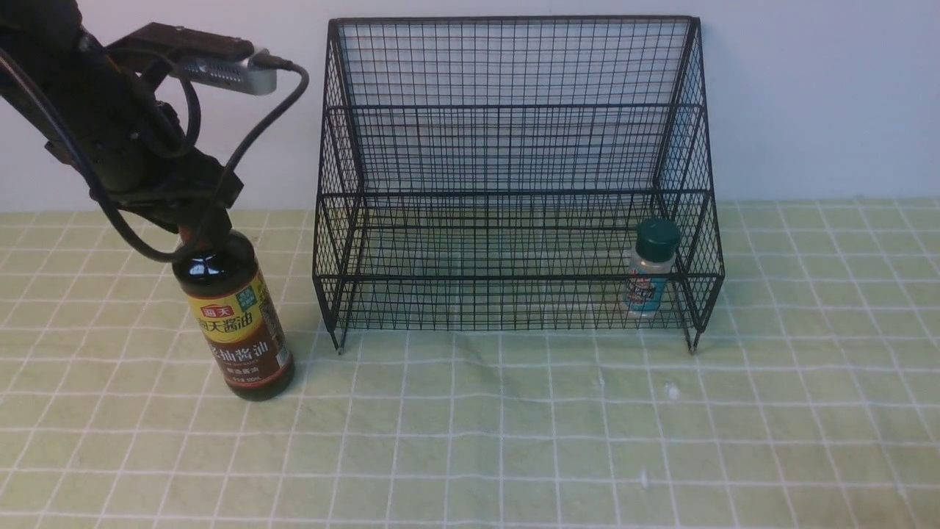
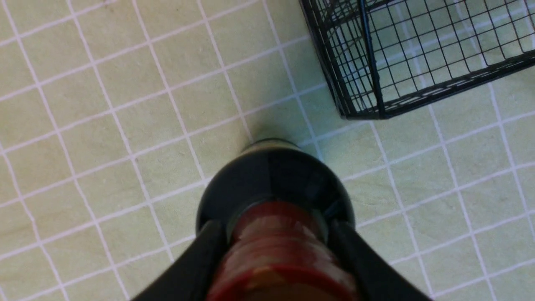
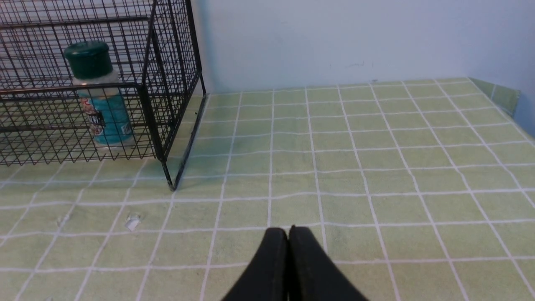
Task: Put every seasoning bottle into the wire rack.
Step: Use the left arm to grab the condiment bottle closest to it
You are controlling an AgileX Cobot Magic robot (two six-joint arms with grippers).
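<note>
- Front view: the wire rack (image 1: 514,147) is standing at 12 o'clock on the checked cloth (image 1: 514,441), with its tall mesh back against the wall (image 1: 808,88)
- The shaker (image 1: 649,268) is standing upright inside the rack's lower tier, at the 3 o'clock end, just beside the side mesh
- The soy-sauce bottle (image 1: 233,323) is sitting outside the rack, near its 9 o'clock side, base on the cloth and top leaning toward 10 o'clock
- The left gripper (image 1: 193,234) is at the bottle's top, and from here the arm is hiding how the jaws stand
- Left wrist view: this is the only view looking straight down the bottle (image 2: 276,179), and it is showing what the front view hides
- The left gripper (image 2: 278,238) is clamping the red-brown cap (image 2: 276,251), with a black finger (image 2: 205,259) pressing on each side
- A front corner of the rack (image 2: 376,83) is showing near the bottle but apart from it
- Right wrist view: only here is the right gripper (image 3: 288,246) showing, its jaws pressed together and holding nothing, hanging over bare cloth well to the 3 o'clock side of the rack (image 3: 167,104)
- This view is giving the closest look at the shaker (image 3: 102,100), with its teal label and dark green cap, behind the front mesh at the rack's end
</note>
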